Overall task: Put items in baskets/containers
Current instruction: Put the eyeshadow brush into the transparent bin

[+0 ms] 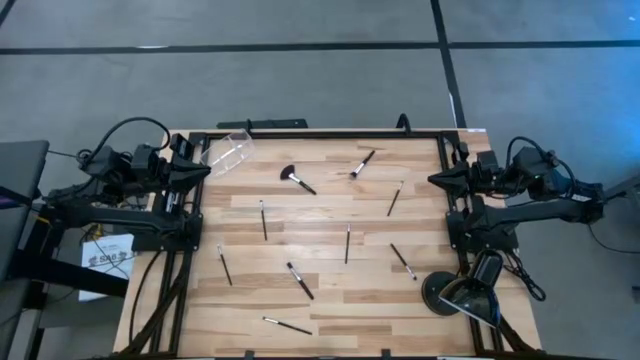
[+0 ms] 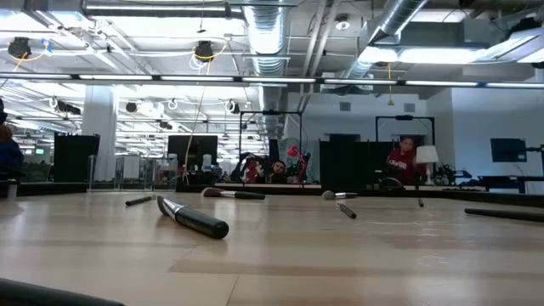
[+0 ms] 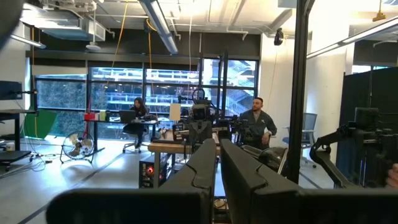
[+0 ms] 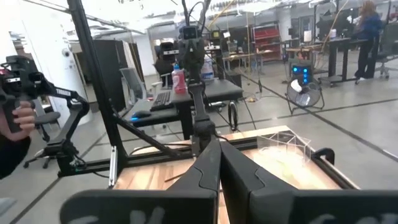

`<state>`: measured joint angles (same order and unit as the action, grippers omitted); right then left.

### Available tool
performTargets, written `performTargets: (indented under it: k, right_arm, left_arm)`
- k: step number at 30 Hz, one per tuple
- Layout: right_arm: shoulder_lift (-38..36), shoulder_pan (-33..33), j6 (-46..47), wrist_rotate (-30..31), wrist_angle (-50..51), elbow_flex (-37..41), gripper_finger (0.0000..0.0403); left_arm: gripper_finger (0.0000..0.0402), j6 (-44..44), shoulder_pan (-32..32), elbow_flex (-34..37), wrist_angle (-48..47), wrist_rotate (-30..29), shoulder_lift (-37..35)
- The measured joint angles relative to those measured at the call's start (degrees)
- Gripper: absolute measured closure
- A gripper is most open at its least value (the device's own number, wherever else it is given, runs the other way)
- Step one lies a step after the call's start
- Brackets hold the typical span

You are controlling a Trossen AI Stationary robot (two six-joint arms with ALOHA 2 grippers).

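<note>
The left pincer (image 1: 207,172) is held at the left edge of the wooden desk (image 1: 320,250), above the surface, with its fingers together and nothing between them. Just beside it, at the desk's far left corner, the clear plastic box (image 1: 228,153) is seen standing upright; no brush can be made out inside it.

The brushes are all spread over the desk, apart from one another. Nearest the left side, one slim brush (image 1: 225,266) lies below the box's side of the desk, and another (image 1: 264,219) is found a little further in. A brush (image 1: 287,325) lies close to the near edge, with a thicker dark one (image 1: 300,281) above it. The fan-headed brush (image 1: 296,178) rests near the far middle. One brush (image 1: 347,243) lies at the centre, another (image 1: 363,163) towards the far edge, and two more (image 1: 396,198) (image 1: 403,261) lie towards the right.

The right pincer (image 1: 436,178) is held at the right edge, fingers pressed together and empty. A black lamp (image 1: 460,293) stands at the near right corner.
</note>
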<state>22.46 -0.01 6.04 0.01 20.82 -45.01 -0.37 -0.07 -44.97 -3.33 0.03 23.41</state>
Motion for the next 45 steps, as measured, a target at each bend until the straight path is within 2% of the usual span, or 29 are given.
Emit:
performTargets:
  k: [15, 20, 24, 30, 33, 40, 45]
  right_arm:
    - [-0.02, -0.01, 0.03, 0.03, -1.50, 0.00, 0.0403]
    - [1.72, -0.09, -1.78, 5.76, -10.26, 0.51, 0.0403]
    - [7.21, -0.12, -8.05, 9.64, -17.56, 2.52, 0.0403]
    - [20.08, -0.13, -14.81, 16.97, -23.62, 3.15, 0.0403]
    - [25.50, -0.13, -12.22, 19.35, -23.59, 3.15, 0.0403]
    - [37.11, -0.12, -6.59, 19.39, -17.90, 3.15, 0.0403]
    - [41.25, -1.04, -0.42, 19.41, -15.88, 3.15, 0.0403]
  left_arm:
    - [0.0380, -0.09, 0.02, 0.00, 2.34, -0.02, 0.33]
    - [0.0380, -1.33, 0.01, 2.42, 2.79, 0.51, 1.97]
    - [0.0380, -1.90, 0.00, 8.96, 8.56, 1.03, 6.08]
    - [0.0380, -1.52, 0.02, 15.30, 24.56, -5.39, 14.49]
    - [0.0380, -1.43, 0.02, 15.85, 27.00, -7.62, 17.56]
    - [0.0380, -1.93, -0.46, 18.02, 28.67, -7.93, 21.91]
    - [0.0380, -4.40, -0.46, 22.29, 37.78, -7.95, 25.16]
